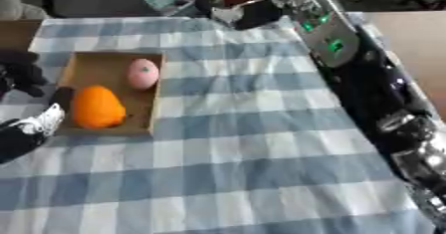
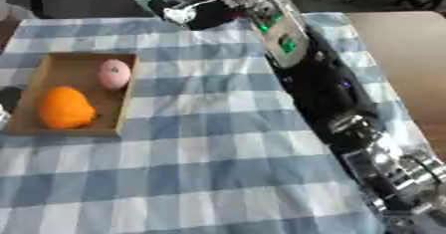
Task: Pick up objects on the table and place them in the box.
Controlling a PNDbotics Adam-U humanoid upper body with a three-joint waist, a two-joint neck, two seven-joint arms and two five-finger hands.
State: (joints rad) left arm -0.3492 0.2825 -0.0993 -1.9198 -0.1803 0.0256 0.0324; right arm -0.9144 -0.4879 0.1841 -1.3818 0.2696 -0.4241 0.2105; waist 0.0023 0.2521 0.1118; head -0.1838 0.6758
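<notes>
Box [image 1: 83,71] of brown cardboard lies just beside the left hand [image 1: 39,123], which hovers by its near corner; whether its fingers are curled I cannot tell. Inside are an orange fruit [image 1: 96,107] and a pink egg-shaped thing [image 1: 143,73], probably light and smooth, best cupped around the middle. The right hand [image 2: 196,14] reaches far beyond, its grip unclear.
</notes>
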